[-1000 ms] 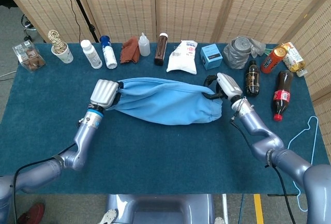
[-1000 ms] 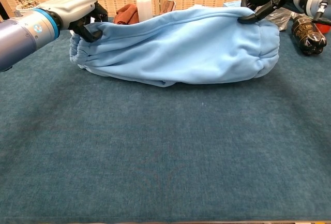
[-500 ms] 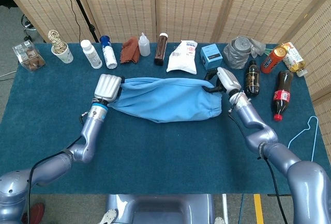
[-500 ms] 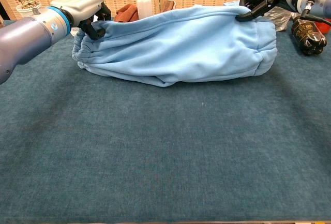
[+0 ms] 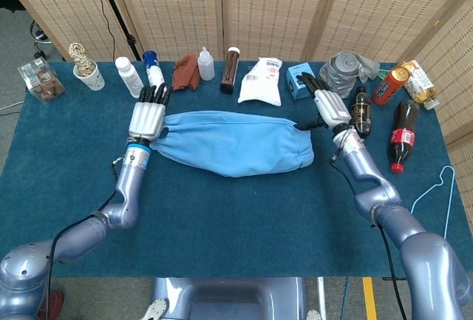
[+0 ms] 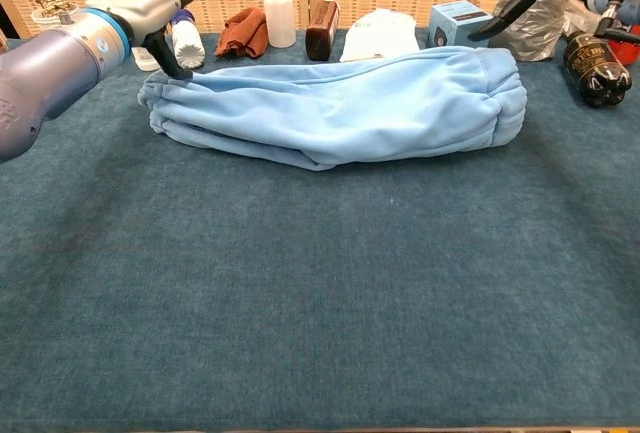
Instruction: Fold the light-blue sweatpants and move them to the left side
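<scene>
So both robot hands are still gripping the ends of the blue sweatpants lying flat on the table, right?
Not quite. The sweatpants do lie flat on the table, but neither hand grips them: the left hand and right hand are open, fingers spread, above the ends. The chest view shows it best.

The soft light-blue fleece sweatpants [image 5: 233,143] lie folded into a long, rumpled bundle across the table's middle, hands off.

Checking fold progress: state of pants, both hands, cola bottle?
Sweatpants: folded long, flat on table, mid-table, released.
Left hand: open, fingers spread, at the pants' left end.
Right hand: open, above the pants' right end.
Cola bottle: lying down, capped.
</scene>
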Available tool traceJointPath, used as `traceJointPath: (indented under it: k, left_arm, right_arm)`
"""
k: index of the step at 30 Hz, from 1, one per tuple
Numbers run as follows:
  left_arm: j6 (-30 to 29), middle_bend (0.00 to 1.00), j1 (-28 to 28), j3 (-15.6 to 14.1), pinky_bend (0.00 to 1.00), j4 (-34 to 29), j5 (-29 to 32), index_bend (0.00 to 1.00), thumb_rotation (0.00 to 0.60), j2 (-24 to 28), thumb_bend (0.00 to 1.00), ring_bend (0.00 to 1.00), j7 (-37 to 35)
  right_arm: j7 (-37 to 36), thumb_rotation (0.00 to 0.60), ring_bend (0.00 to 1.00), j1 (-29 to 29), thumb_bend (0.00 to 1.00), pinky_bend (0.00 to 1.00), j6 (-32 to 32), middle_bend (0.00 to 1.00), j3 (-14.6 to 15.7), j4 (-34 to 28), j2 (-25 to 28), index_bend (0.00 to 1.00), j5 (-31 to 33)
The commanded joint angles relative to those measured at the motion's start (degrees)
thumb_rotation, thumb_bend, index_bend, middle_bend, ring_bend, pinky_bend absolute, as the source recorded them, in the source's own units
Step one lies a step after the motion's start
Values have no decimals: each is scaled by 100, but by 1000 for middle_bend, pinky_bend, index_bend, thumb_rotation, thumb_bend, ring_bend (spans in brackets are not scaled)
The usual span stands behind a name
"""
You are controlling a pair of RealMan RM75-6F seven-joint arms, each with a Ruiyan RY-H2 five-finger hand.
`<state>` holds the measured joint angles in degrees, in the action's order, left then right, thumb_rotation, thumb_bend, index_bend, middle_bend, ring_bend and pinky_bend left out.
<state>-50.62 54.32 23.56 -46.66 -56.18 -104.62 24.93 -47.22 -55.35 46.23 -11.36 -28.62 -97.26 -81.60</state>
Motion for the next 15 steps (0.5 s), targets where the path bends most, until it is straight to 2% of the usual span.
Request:
traceJointPath:
  k: [1, 3, 8, 11, 15]
  left_arm:
    - [-228, 0, -83, 12, 0, -244, -120, 0, 600, 188, 3, 0, -142]
    - [-285, 0, -142, 18, 0, -430, -130, 0, 600, 310, 0, 0, -186]
    - [-539, 0, -439, -60, 0, -1317, -197, 0, 600, 822, 0, 0, -195]
    - [-675, 0, -738, -208, 0, -2047, -205, 0, 600, 1252, 0, 0, -117]
    - [-889, 0, -1239, -426, 0, -3198, -223, 0, 600, 1994, 0, 0, -142]
  right_arm:
    - [680, 600, 0, 112, 0, 0, 631, 0, -117, 84, -41, 0, 32]
    - [964, 600, 0, 188, 0, 0, 930, 0, -133, -68, 56, 0, 13]
    - [1500, 600, 0, 611, 0, 0, 1653, 0, 9, -1185, 692, 0, -172]
    - [2045, 600, 0, 901, 0, 0, 2047, 0, 165, -1751, 1031, 0, -317]
    - [2703, 600, 0, 1203, 0, 0, 2251, 0, 439, -2343, 1362, 0, -494]
